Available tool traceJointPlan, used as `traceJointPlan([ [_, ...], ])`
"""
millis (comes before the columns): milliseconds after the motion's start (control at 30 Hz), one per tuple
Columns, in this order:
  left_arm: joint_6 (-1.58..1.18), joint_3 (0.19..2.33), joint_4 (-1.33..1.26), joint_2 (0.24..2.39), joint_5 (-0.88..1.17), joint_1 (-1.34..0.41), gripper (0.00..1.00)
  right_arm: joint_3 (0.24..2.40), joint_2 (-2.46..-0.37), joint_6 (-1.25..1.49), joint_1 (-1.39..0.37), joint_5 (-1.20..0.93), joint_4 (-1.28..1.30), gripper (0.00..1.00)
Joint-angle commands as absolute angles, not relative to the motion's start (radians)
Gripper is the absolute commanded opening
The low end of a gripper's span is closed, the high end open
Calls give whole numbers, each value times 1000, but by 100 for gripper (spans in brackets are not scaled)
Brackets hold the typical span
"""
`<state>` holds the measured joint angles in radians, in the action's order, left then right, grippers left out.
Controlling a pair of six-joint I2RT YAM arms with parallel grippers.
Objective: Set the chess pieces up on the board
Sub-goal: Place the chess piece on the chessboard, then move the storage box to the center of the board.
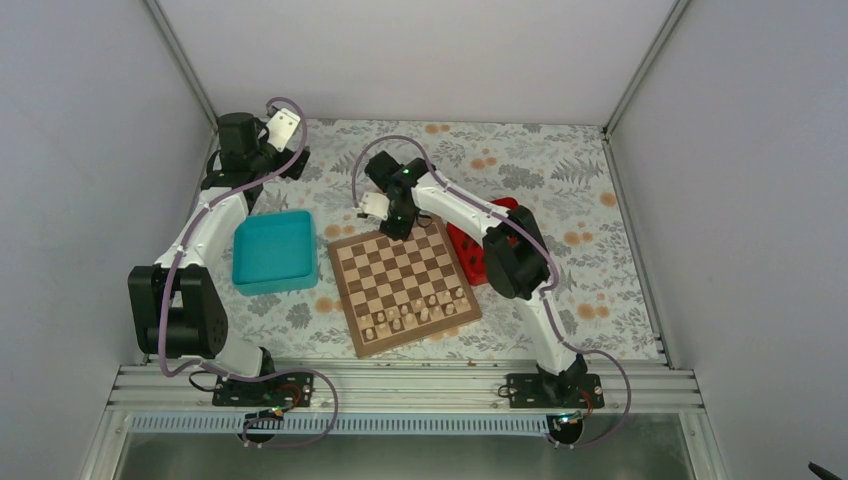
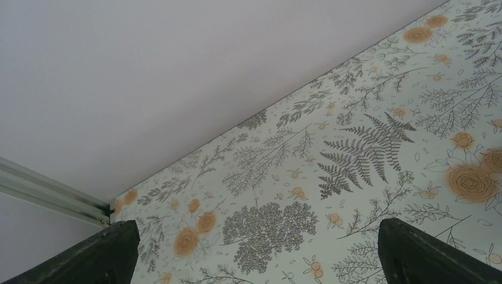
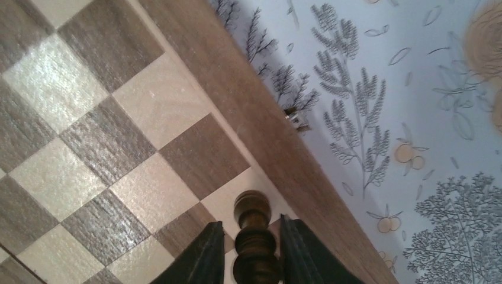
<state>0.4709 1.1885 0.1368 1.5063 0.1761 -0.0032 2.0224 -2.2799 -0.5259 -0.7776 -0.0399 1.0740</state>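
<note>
White walls (image 1: 420,50) on three sides; worktop (image 1: 560,170) covered in a fern-and-flower print.

Top view: left arm (image 1: 200,240) folded back toward the far left corner, well apart from everything else. Right arm (image 1: 520,260) reaching across to the far edge of the board (image 1: 405,285). Board lying slightly skewed at centre, with the teal tray (image 1: 272,250) just beside it on the left and the red tray (image 1: 468,252) on the right, mostly hidden under the right arm. Pale chessmen (image 1: 420,312) in rows along the near side. No dark piece resolvable from up here.

Left wrist view: left pincer (image 2: 254,254) released, fingertips (image 2: 426,254) wide apart with only printed cloth and wall between them.

Right wrist view only: dark chessman (image 3: 253,236) upright between the fingers of the right pincer (image 3: 251,254), over the outer row of squares next to the tan border. Sliver of board visible at the left finger; right finger very close or touching. Cannot tell whether gripped or let go. Small metal bit (image 3: 298,118) on the cloth just beside the border, too small to identify.
</note>
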Motion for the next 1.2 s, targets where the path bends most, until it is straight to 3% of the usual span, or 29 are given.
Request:
traceJointPlan([
  [0, 483, 1189, 121, 1512, 181, -6, 100, 1982, -2249, -528, -782, -62, 1094, 36],
  [33, 485, 1190, 121, 1512, 181, -6, 100, 1981, -2245, -524, -781, -58, 1092, 43],
  [200, 484, 1189, 118, 1513, 172, -7, 100, 1991, -2193, -505, -770, -51, 1050, 53],
  [467, 488, 1183, 107, 1509, 149, -6, 100, 1993, -2064, -489, -675, -19, 1079, 56],
  [867, 484, 1181, 104, 1500, 161, -7, 100, 1651, -1818, -550, -270, -33, 999, 42],
  [1167, 482, 1175, 104, 1496, 160, -7, 100, 1531, -1880, -537, -235, -100, 883, 41],
])
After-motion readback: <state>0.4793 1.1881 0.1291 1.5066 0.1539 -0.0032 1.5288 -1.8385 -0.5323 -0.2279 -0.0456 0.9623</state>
